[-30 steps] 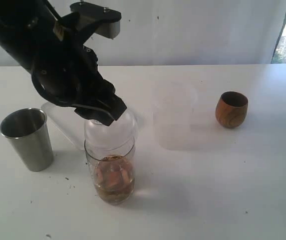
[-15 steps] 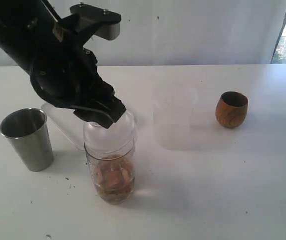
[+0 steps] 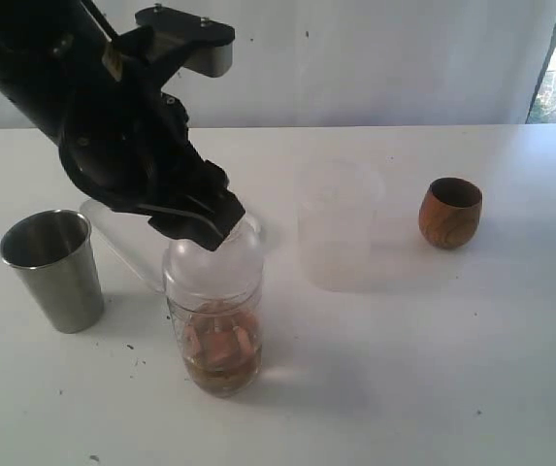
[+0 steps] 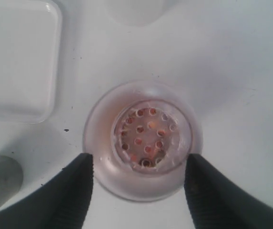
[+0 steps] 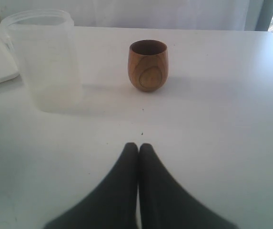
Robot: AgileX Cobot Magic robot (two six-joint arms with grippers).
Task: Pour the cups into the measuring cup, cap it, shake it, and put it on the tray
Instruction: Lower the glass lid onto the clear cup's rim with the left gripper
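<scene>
Exterior view: the left claw (image 3: 215,231) is down over the measuring cup (image 3: 214,335). The domed lid (image 3: 212,260) between its fingers now sits lower and squarer on the cup's rim than a second ago, when it rode higher. Brownish contents lie in the bottom of the cup. The steel tumbler (image 3: 52,270) stands out to the claw's side on the bench (image 3: 404,369), and the tray (image 3: 122,248) is just behind the claw, half hidden by the arm. The frosted cup (image 3: 339,228) and the wooden cup (image 3: 449,212) are well off on the other side. None of these has moved.

Left wrist view: the left claw (image 4: 139,161) is part-way open, one finger on each side of the domed lid (image 4: 143,138). I cannot tell whether the fingers press it or merely flank it. The tray (image 4: 17,62) lies beyond one finger.

Right wrist view: the right claw (image 5: 138,145) is closed tight, finger against finger, gripping nothing. The wooden cup (image 5: 148,65) stands upright straight ahead of it, well apart. The frosted cup (image 5: 43,59) is ahead too, off to one side.
</scene>
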